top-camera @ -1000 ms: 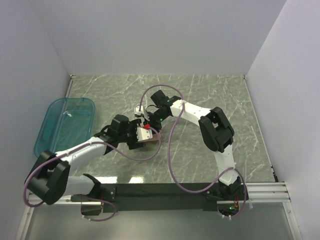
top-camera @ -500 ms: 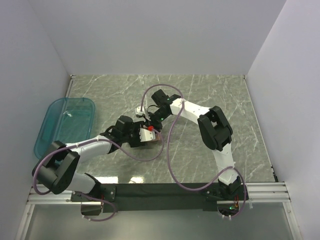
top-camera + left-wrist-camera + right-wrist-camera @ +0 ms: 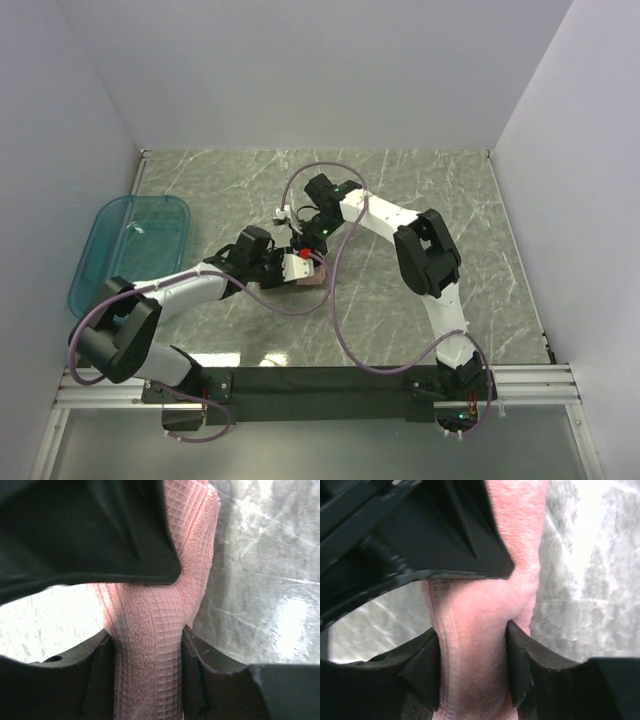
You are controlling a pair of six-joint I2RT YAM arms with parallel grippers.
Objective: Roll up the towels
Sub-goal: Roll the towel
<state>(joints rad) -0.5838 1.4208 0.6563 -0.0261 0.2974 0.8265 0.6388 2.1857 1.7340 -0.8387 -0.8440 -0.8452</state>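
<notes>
Left wrist view: my left tool pinches the salmon-pink towel between its fingers. My right tool is clamped on the same bunched cloth. The towel sits near the middle of the worktop. A teal tray lies at the left edge.
</notes>
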